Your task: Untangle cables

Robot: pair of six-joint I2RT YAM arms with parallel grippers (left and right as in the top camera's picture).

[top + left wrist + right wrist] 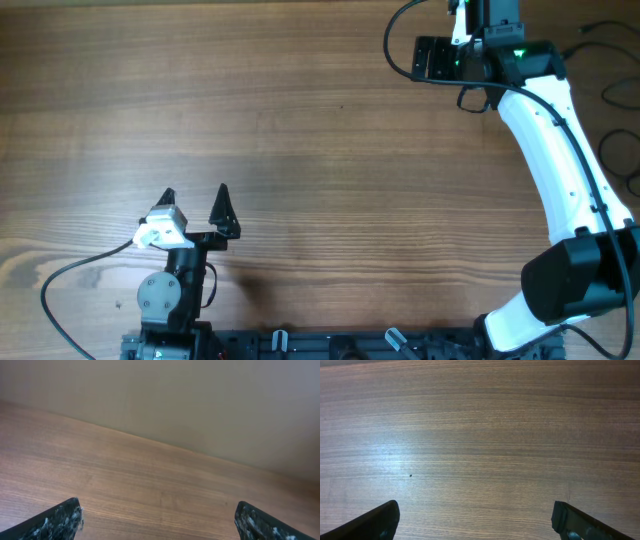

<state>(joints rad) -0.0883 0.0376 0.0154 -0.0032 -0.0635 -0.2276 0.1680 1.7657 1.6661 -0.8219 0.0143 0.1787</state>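
As two robot arms stand at a wooden table [320,120], the left gripper [194,193] sits near the left front edge, its jaws spread wide with nothing between them. The right gripper [475,510], reaching to the far right, is likewise released over plain wood. The thin black cables [602,148] lie at the right edge, just beyond the white right arm [560,150], well apart from both grippers.

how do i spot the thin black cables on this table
Look at the wooden table from overhead and follow the white right arm to the far right edge. The thin black cables loop there beside it. They are about as thin as the black wire on that arm.
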